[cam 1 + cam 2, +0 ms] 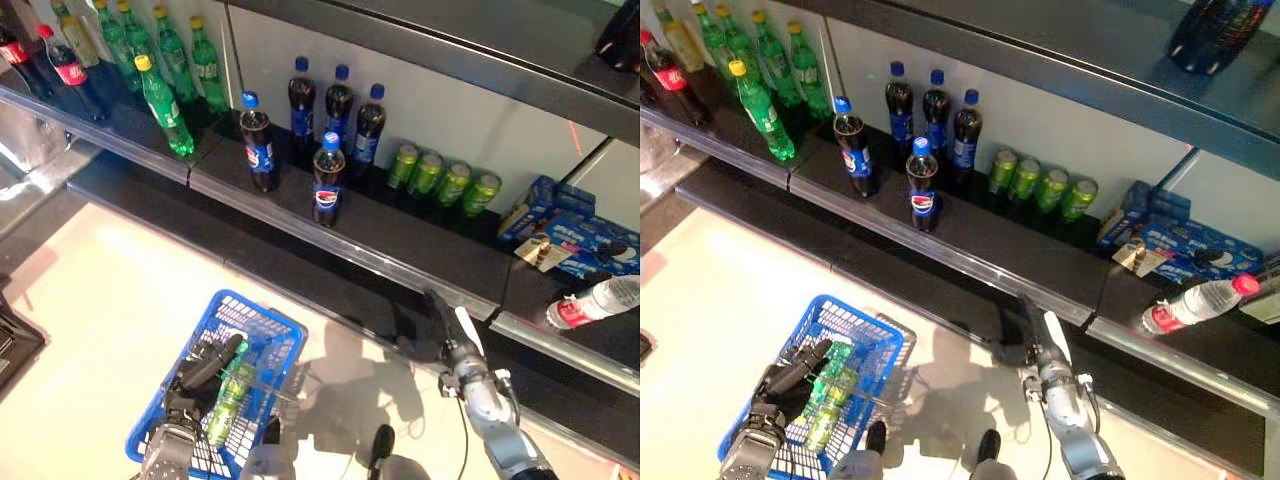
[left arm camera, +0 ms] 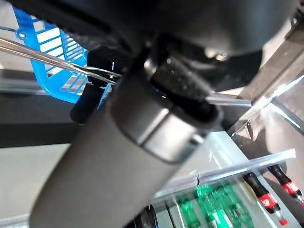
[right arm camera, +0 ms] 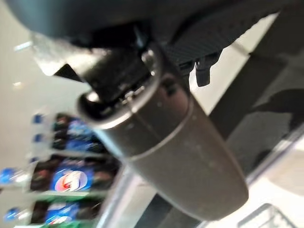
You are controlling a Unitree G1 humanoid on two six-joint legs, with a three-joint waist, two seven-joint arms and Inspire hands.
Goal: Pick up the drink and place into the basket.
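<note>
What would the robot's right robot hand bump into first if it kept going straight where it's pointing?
Probably the front edge of the shelf. The right robot hand points up toward it with straight fingers, below the green cans. Depth is hard to judge.

Blue plastic mesh shopping basket (image 1: 262, 330) sits on the pale floor, in front of the dark lower shelf, with a thin metal wire handle crossing over its top. Green plastic drink bottle (image 1: 229, 392) lies on its side inside the basket, lengthwise along it, base end toward the shelf-side wall. Bottle rests on the basket bottom, partly hidden at its near end.
</note>
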